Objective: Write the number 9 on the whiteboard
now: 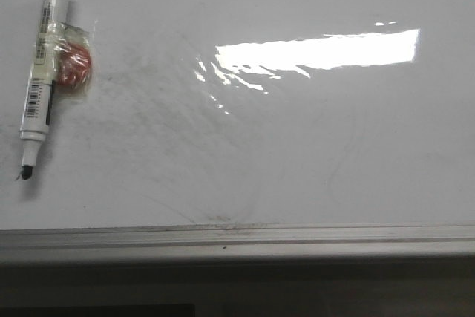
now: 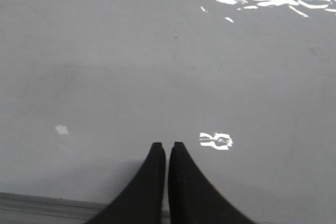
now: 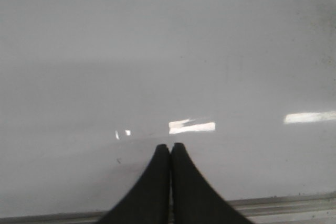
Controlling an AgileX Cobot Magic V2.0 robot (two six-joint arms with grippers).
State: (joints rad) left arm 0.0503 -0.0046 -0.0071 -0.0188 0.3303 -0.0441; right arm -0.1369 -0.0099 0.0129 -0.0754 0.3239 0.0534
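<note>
The whiteboard (image 1: 297,146) fills the front view, glossy white with faint grey smudges and a silver frame along its near edge. No number 9 shows on it. A white marker (image 1: 43,72) with a black cap end and a bare black tip lies at the far left, tip toward the near edge. Neither gripper shows in the front view. My left gripper (image 2: 167,146) hangs over bare board near the frame, fingers together with nothing between them. My right gripper (image 3: 170,146) is likewise shut and empty above the board by the frame.
A small red object in clear wrapping (image 1: 74,64) is taped against the marker's side. Bright window glare (image 1: 319,50) lies across the board's upper middle. The metal frame (image 1: 237,237) runs along the near edge, with a dark drop below it.
</note>
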